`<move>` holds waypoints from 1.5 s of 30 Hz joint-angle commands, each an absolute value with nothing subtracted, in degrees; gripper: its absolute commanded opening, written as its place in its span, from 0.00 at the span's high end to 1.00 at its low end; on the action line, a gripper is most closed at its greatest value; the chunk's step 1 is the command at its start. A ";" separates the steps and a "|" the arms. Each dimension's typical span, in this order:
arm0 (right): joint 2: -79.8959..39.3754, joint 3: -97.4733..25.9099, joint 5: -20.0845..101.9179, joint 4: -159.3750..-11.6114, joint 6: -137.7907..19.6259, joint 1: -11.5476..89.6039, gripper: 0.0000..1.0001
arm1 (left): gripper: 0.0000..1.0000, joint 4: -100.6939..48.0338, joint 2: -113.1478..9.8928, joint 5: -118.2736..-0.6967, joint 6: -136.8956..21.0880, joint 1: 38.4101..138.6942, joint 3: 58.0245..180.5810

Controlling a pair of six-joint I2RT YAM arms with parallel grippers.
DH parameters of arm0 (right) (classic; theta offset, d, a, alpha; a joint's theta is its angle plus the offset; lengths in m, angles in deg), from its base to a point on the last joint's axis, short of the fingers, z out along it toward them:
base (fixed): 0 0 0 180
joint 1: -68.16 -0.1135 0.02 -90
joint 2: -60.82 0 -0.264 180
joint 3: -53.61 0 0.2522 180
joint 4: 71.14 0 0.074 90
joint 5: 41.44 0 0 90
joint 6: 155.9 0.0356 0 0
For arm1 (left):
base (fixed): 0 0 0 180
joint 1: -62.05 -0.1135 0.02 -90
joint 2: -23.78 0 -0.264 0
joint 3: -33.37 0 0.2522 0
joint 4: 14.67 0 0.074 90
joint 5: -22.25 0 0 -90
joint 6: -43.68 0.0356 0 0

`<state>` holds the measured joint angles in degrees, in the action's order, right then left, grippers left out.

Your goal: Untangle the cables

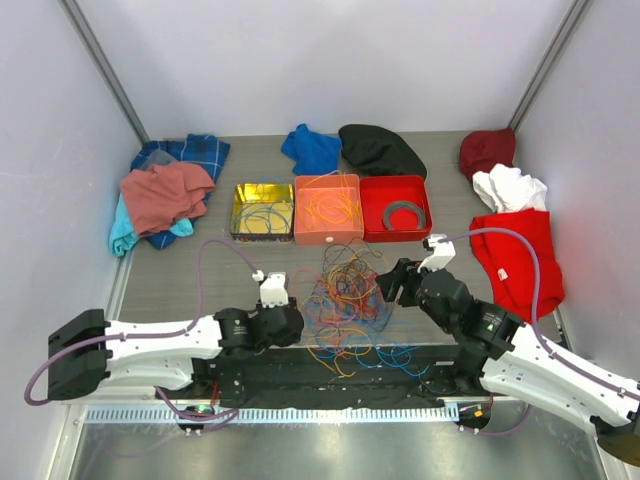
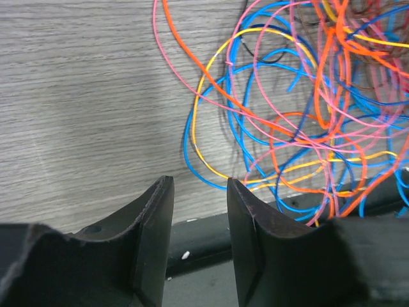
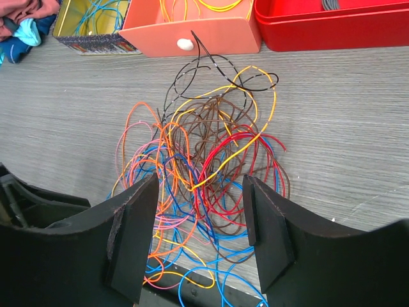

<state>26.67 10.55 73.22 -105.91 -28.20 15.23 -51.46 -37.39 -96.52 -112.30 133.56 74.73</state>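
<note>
The cables (image 1: 345,300) are lying tangled on the surface (image 1: 150,280), just ahead of the right tool (image 3: 201,182) and ahead-right of the left tool (image 2: 200,182). Both tools are being held parted, grasping nothing. A strand is seemingly being chosen; next, one loop needs pinching and drawing clear.

Bare table (image 1: 160,285) lies open left of the cables (image 1: 345,300) at the near edge. Three boxes (image 1: 327,238) wall the far side, seemingly leaving a narrow strip before the tangle. Heaped clothes (image 1: 165,195) crowd the far corners and right edge.

cables (image 2: 323,96) cut off rightward, strand ends untraceable
</note>
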 commanded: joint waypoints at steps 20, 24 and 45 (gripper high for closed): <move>27.69 11.73 73.69 -104.23 -26.70 14.98 0.37 | 0.76 -46.36 -46.26 -98.95 -115.58 133.68 74.99; 27.77 11.82 73.69 -104.06 -26.70 14.89 0.37 | 0.83 -47.59 -47.32 -98.86 -115.76 133.68 75.61; 26.19 11.03 72.64 -100.72 -28.63 14.98 0.37 | 1.00 -72.29 -19.12 -117.13 -102.42 135.35 97.63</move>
